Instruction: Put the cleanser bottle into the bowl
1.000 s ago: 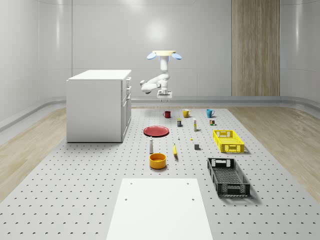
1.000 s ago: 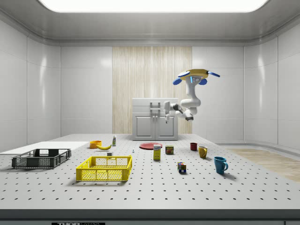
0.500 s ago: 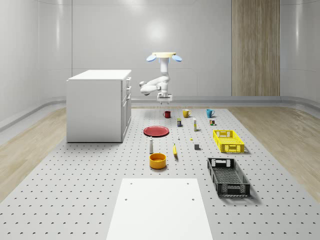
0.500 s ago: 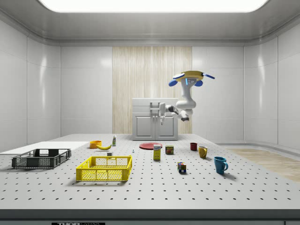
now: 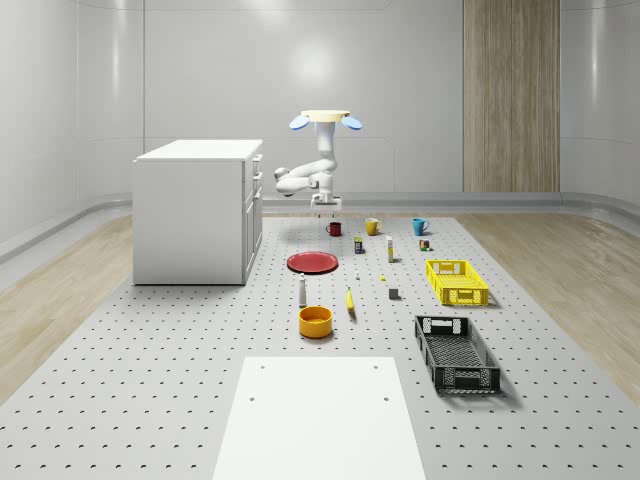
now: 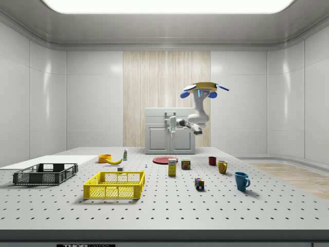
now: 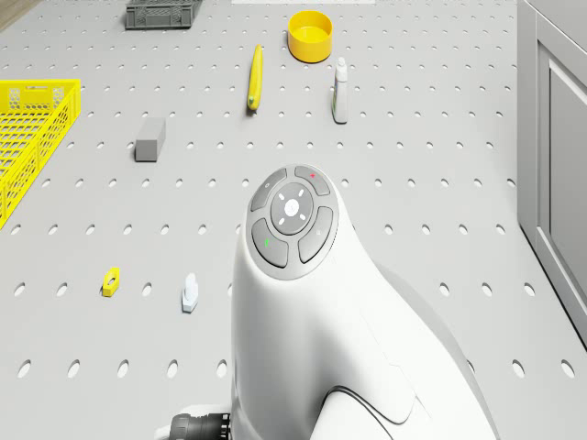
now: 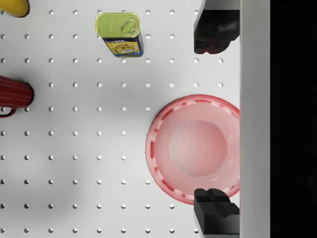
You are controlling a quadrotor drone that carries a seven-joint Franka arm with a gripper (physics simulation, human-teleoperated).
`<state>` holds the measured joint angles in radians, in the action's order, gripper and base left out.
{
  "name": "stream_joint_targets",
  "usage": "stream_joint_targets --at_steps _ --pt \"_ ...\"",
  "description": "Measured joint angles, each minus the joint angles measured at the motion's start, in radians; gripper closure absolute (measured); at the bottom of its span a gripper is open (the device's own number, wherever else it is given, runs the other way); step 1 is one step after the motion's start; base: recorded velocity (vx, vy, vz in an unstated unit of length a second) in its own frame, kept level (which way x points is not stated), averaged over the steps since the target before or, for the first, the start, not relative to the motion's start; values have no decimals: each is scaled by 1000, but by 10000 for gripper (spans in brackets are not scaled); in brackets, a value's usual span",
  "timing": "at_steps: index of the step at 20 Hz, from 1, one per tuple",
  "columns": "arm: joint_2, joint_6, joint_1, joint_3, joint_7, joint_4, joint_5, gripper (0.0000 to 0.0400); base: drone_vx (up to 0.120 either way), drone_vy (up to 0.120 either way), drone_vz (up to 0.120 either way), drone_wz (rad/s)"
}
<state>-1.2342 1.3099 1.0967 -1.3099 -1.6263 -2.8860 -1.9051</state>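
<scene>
The cleanser bottle, white and slim, stands upright on the pegboard table just behind the orange bowl. The drone hovers high over the far part of the table, near the cabinet. Its arm bends down and my gripper hangs open and empty well above the red plate, far from bottle and bowl. Both dark fingertips stand wide apart in the wrist view.
A white cabinet stands at the whole-scene view's left. A yellow crate and a black crate lie at the right. A banana, a tin, a red mug, other mugs and small blocks are scattered about. A white sheet lies in front.
Drone and arm have drifted toward the side view's left and sunk a little, bringing the gripper over the red plate. The objects on the table have not moved.
</scene>
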Motion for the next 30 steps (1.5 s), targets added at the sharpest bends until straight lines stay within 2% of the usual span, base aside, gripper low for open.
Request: stream_joint_targets --at_steps 30 --pt "-113 105 32 -27 -29 7 54 0 120 0 0 0"
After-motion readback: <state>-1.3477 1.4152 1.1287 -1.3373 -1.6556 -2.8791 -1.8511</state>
